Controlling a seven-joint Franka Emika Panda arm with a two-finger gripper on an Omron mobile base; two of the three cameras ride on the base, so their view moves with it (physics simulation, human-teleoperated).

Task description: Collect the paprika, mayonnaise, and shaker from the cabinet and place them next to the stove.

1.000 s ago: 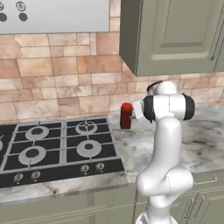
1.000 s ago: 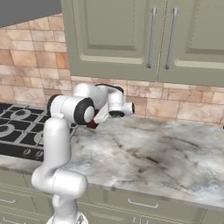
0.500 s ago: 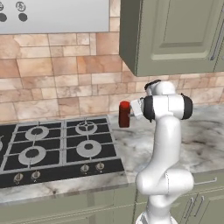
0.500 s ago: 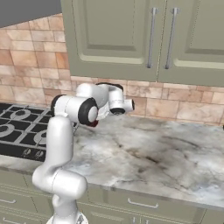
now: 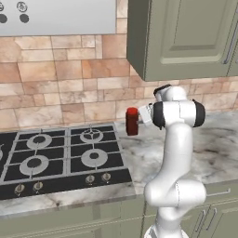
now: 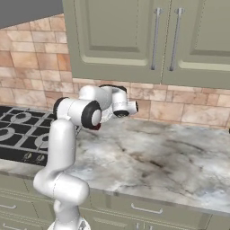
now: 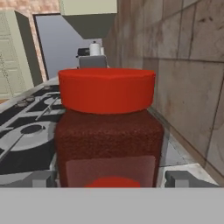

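The paprika (image 7: 107,131), upright on the counter (image 5: 139,155) at the stove's (image 5: 60,158) 3 o'clock edge, between the gripper's (image 7: 109,178) parted fingertips; probably rigid, light and smooth, best grasped mid-body below the cap.

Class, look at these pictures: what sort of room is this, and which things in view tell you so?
A kitchen, a rendered one. The gas stove set in a marble counter, the wall cabinet above, and the paprika standing beside the stove show it.
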